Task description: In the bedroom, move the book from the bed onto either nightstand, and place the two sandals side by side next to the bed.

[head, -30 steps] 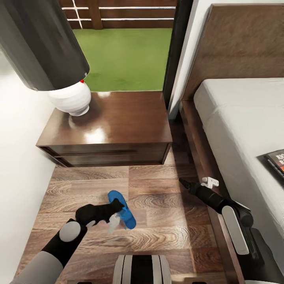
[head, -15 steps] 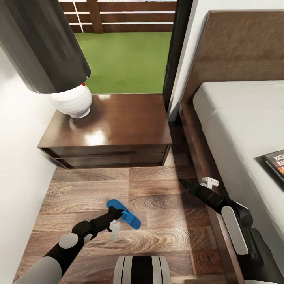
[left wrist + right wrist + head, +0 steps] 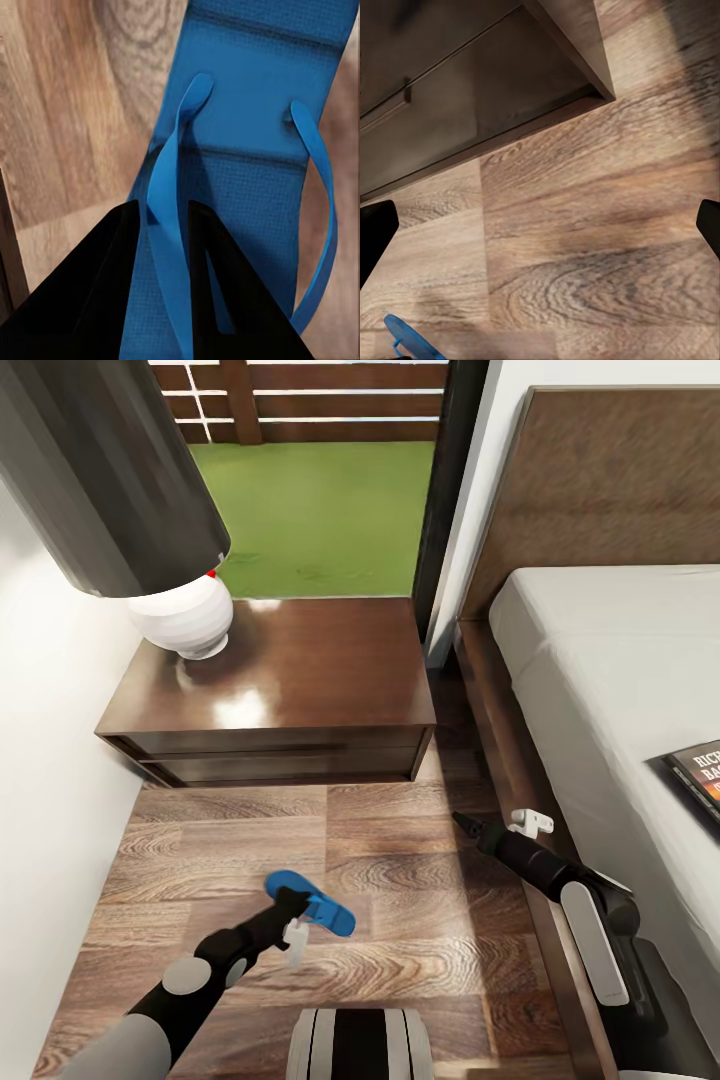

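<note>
My left gripper pinches one sandal by its strap on the floor left of the bed, my right gripper spread wide, while the book waits on the mattress, unmoved.

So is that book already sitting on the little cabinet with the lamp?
No, the book lies on the bed; the nightstand holds just the lamp.

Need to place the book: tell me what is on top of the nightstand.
On the nightstand stands a lamp; its shade hides the top's far left corner.
</note>
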Motion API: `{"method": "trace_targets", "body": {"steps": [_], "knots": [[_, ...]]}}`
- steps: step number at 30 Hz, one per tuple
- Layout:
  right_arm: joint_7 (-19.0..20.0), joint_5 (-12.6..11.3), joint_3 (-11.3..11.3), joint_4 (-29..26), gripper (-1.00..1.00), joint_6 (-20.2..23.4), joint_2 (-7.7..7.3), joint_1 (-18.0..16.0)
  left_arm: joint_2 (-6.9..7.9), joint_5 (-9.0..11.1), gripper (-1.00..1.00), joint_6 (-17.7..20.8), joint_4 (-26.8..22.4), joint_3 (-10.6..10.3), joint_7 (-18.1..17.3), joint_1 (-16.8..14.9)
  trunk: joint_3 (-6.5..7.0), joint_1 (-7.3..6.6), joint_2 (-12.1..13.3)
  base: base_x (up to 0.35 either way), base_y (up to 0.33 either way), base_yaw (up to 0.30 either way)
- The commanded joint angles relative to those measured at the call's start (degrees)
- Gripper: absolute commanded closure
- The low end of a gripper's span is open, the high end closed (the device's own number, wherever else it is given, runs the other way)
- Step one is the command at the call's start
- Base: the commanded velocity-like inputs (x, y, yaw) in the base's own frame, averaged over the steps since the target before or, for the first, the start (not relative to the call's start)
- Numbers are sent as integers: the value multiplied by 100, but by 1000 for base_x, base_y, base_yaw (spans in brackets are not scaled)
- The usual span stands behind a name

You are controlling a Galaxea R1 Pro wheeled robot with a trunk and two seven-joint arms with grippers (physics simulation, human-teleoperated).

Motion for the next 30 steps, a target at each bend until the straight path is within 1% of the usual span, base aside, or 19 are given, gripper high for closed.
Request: {"method": "trace_targets", "body": {"steps": [1, 4, 11, 13, 18, 20, 21, 30], "knots": [[24, 2, -9, 2, -100, 30, 1, -3, -25, -50, 100, -12, 0, -10, 24, -2, -3, -1, -1, 0, 0, 0], [24, 2, -9, 7, -100, 25, 1, -3, -70, -38, 100, -5, 12, -3, 33, -2, -3, -1, -1, 0, 0, 0], [24, 3, -5, 11, -100, 17, 6, -3, -82, 168, 100, 20, 6, 29, 56, -2, -3, -1, -1, 0, 0, 0], [24, 3, 0, 12, -100, 14, 8, -3, -91, 178, 100, 23, 1, 29, 58, -2, -3, -1, -1, 0, 0, 0], [24, 3, 8, 12, -100, 4, 12, -3, -100, 145, 100, 87, 1, 7, 60, -2, -3, -1, -1, 0, 0, 0], [30, 3, 9, 12, -100, 3, 11, -1, -95, 28, 100, 214, -16, 3, 61, -2, -3, -1, -1, 0, 0, 0], [31, -1, 9, 12, -100, 3, 12, -2, -99, 9, 100, 261, -24, 6, 62, -2, -3, -1, -1, 0, 0, 0], [27, 2, 11, 12, -100, 5, 19, -3, -138, -6, 100, 337, 5, -8, 43, -2, -3, -1, -1, 0, 0, 0]]}}
